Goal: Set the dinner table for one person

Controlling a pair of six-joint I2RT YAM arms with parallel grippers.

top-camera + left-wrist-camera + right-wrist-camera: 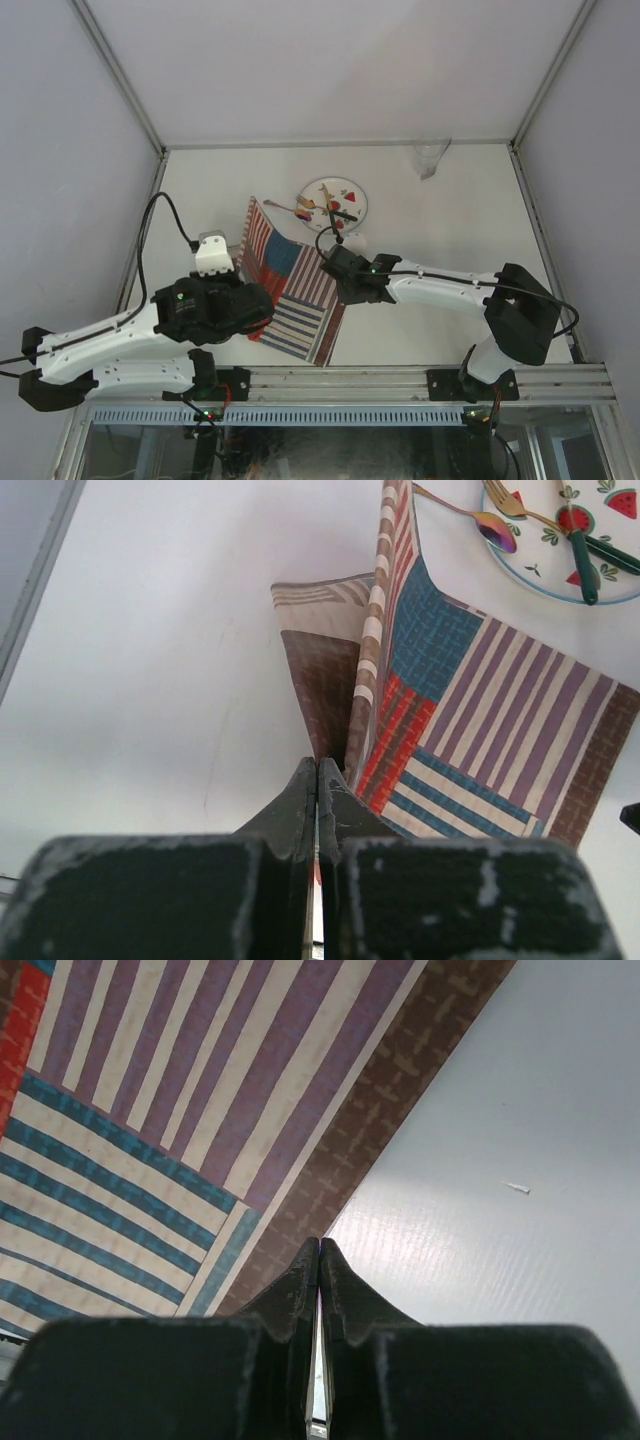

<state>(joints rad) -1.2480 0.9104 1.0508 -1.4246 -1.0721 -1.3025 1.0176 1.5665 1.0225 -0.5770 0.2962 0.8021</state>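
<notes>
While the bench (440, 210) lies beneath the placemat (300, 315), the left tool (318, 772) is clamped on the placemat's raised fold, and the right tool (319, 1252) is pressed together at its brown border.

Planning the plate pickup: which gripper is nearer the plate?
Right. The right gripper is at the placemat's right edge, just short of the plate; the left gripper is farther, at its raised fold.
</notes>
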